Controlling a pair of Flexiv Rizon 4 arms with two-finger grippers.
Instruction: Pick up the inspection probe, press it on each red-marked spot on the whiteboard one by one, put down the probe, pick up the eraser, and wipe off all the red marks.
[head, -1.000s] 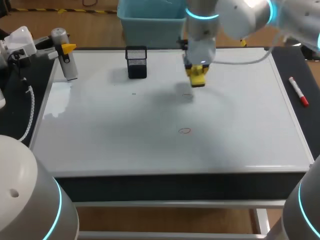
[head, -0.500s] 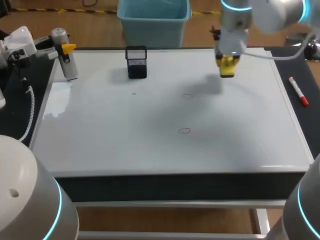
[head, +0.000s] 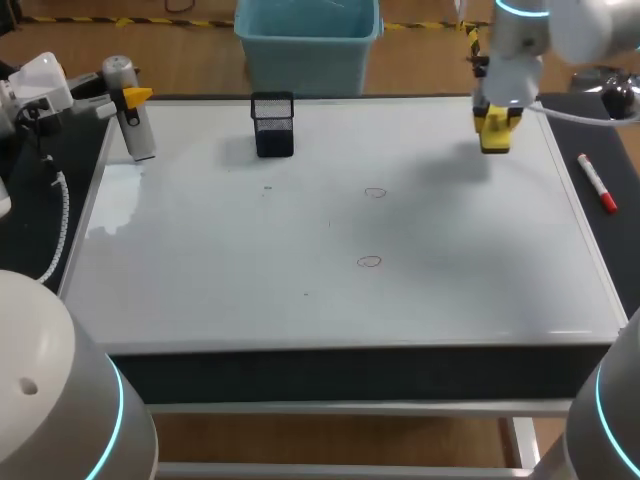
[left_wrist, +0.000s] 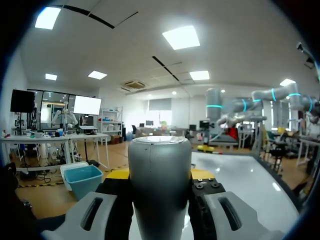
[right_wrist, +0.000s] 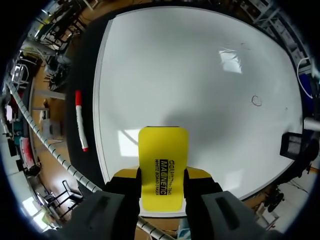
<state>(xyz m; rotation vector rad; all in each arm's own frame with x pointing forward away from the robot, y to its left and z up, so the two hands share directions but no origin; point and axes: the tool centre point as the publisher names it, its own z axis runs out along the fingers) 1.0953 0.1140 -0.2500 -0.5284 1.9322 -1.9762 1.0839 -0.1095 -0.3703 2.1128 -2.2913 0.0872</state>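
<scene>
Right claw (right_wrist: 161, 174) clamped on yellow eraser (right_wrist: 163, 145) above far right corner of whiteboard (head: 250, 260), left claw (left_wrist: 160, 174) gripping probe (left_wrist: 160, 200) by its far left corner, red circles (head: 370, 262) mid-board

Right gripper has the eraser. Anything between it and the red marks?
Nothing visible. The eraser in the right gripper is at the whiteboard's far right part; bare board lies between it and the far red circle and the near one. The mesh pen holder stands beyond them, the red marker off the board.
</scene>
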